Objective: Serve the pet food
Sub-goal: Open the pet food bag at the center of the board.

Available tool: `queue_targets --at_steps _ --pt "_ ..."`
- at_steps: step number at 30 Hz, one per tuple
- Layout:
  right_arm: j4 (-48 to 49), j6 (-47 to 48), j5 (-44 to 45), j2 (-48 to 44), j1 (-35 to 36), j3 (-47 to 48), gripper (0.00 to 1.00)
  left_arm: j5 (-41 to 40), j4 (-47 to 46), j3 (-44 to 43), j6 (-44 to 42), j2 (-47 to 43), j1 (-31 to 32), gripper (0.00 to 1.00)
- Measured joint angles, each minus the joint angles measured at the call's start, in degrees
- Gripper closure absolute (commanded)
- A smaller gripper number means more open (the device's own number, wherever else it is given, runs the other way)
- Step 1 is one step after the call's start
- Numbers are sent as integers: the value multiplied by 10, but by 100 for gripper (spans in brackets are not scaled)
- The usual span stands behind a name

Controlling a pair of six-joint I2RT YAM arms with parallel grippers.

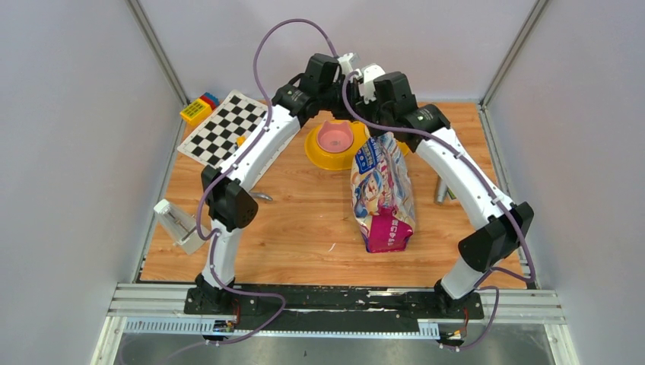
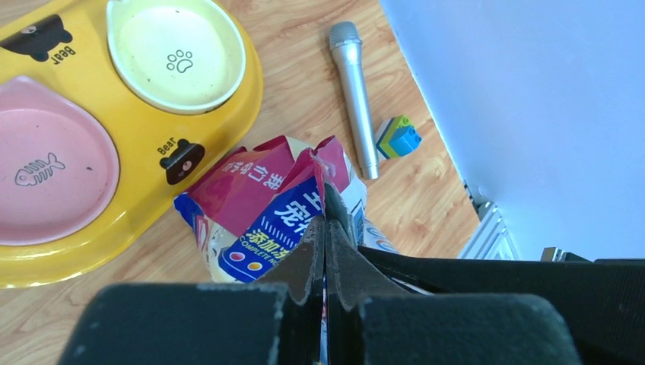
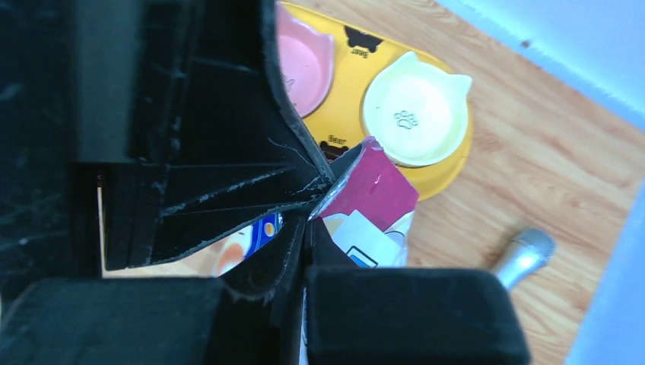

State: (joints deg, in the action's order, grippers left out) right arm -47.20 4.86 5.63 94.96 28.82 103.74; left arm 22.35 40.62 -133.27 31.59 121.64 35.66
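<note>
L gripper [image 2: 325,228]: clenched on top edge of pet food bag [image 1: 384,194], high above table.
R gripper [image 3: 308,222]: clenched on same edge, next to L gripper.
Bag posn: on table [image 1: 304,228], upright in front of feeder, top end held up high.
Pellets: hidden; cannot tell.
Mic [image 2: 356,91]: right of feeder.

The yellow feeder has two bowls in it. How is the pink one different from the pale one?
Colour: the pink bowl is rosy, while the pale bowl is creamy white. Mark: the pink bowl has a fish skeleton printed inside, and the pale bowl has a paw print. Shared: both look empty, have cat-ear rims and sit side by side in the yellow feeder.
</note>
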Motion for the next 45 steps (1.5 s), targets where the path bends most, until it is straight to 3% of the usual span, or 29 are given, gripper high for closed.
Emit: queue_targets --at_steps 12,31,34,37,39,42,45 --pt "47 109 107 -14 38 -41 100 -65 4 -4 -23 -3 19 100" --pt "92 265 192 -46 32 -78 100 -118 63 -13 -48 -41 23 99" --pt "72 250 169 -46 21 -68 100 -97 61 -13 -46 -45 18 83" --pt "52 214 118 -46 0 -53 100 -54 44 -12 -33 -49 13 54" --pt "46 188 80 -46 -18 -50 100 -29 28 -11 -24 -50 12 42" --pt "45 148 19 -50 -46 -50 100 3 11 -7 -7 -50 10 31" --pt "44 118 -33 -59 -61 -51 100 23 -3 -8 3 -48 9 25"
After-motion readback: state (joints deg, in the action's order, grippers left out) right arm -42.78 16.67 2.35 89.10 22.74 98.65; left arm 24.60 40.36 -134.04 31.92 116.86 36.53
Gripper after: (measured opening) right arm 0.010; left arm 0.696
